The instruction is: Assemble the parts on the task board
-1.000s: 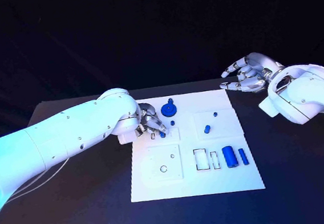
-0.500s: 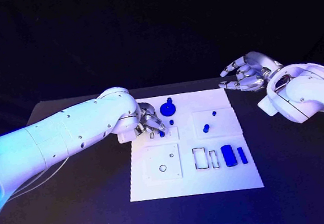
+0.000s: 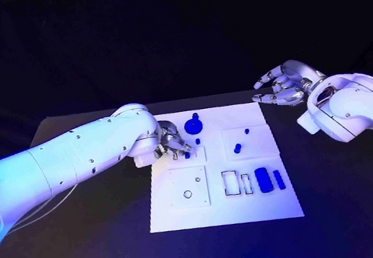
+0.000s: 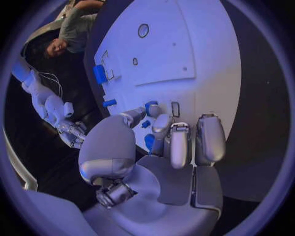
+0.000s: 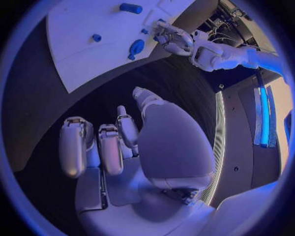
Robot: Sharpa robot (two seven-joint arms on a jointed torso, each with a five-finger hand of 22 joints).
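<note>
Dim blue-violet light – black surroundings; task board (image 3: 226,206) bright; wrist views fisheye-bent at rims.

Left arm is reaching in from the left, its left hand (image 3: 171,142) lowered, fingers (image 4: 175,142) pointing down and curled close together above a small blue piece on the board. Right arm is coming in from the right, its right hand (image 3: 282,86) hanging raised at the far right, fingers (image 5: 110,147) apart, loosely curled, holding nothing.
</note>
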